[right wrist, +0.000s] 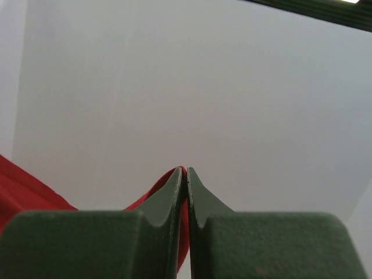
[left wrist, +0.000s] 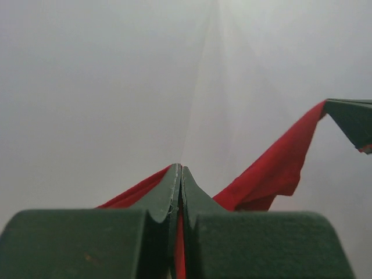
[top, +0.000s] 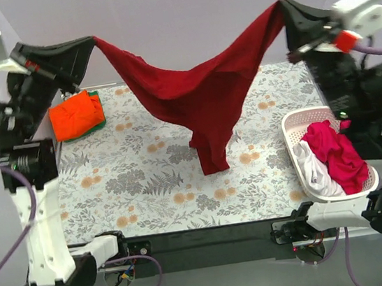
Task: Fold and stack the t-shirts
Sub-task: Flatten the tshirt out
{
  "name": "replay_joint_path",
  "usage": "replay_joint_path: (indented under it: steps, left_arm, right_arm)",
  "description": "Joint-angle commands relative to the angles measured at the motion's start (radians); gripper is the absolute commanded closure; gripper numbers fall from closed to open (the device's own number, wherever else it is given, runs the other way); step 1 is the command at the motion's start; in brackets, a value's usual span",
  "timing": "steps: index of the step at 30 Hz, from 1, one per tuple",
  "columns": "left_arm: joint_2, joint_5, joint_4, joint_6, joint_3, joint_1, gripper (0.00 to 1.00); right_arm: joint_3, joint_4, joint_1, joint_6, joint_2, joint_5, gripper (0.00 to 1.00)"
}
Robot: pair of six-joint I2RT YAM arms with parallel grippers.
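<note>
We have both arms up over the far side of the desk point(top: 140, 185), with the crimson t-shirt point(top: 198, 92) strung between them. Above the far-left corner the left gripper point(top: 93, 39) is clamped tight on one end of the cloth. Above the far-right corner the right gripper point(top: 280, 4) is closed on the other end. Both wrist views confirm it: jaws pressed together, red fabric pinched in the seam. The shirt sags in a V, and a bunched length hangs down over the desk's middle; we can't tell if its lowest tip touches the surface. At the far-left corner the orange t-shirt point(top: 75, 116) sits folded on a green t-shirt point(top: 100, 119), whose edge shows along its right side. The white basket point(top: 295, 129) at the right edge, toward the near-right corner, holds a crumpled magenta-pink t-shirt point(top: 336, 152) with a white t-shirt point(top: 314, 165) beside it.
</note>
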Motion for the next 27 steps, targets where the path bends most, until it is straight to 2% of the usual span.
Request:
replay_joint_path:
  steps: [1, 7, 10, 16, 19, 21, 27]
  left_arm:
    - [-0.124, 0.012, -0.003, 0.036, -0.009, 0.002, 1.0]
    - [-0.21, 0.061, -0.066, 0.004, 0.025, 0.002, 1.0]
    - [-0.236, 0.049, -0.103, -0.005, 0.07, 0.002, 1.0]
    - [-0.279, -0.037, -0.106, -0.013, 0.096, 0.002, 1.0]
    - [-0.255, -0.05, -0.105, -0.008, 0.077, 0.002, 1.0]
    - [-0.233, -0.058, -0.1, 0.001, 0.041, 0.002, 1.0]
    - [-0.212, -0.196, -0.033, 0.047, -0.28, 0.002, 1.0]
  right_arm:
    - [0.044, -0.052, -0.003, 0.094, -0.091, -0.124, 0.99]
    - [0.049, -0.148, -0.003, 0.194, -0.218, -0.273, 0.99]
    - [0.076, -0.162, -0.003, 0.206, -0.26, -0.292, 0.99]
    - [0.124, -0.179, -0.003, 0.186, -0.263, -0.266, 0.99]
    - [0.124, -0.169, -0.003, 0.151, -0.22, -0.203, 0.99]
    - [0.109, -0.142, -0.003, 0.119, -0.202, -0.171, 0.99]
    - [-0.084, 0.037, -0.003, 0.016, -0.134, -0.008, 0.99]
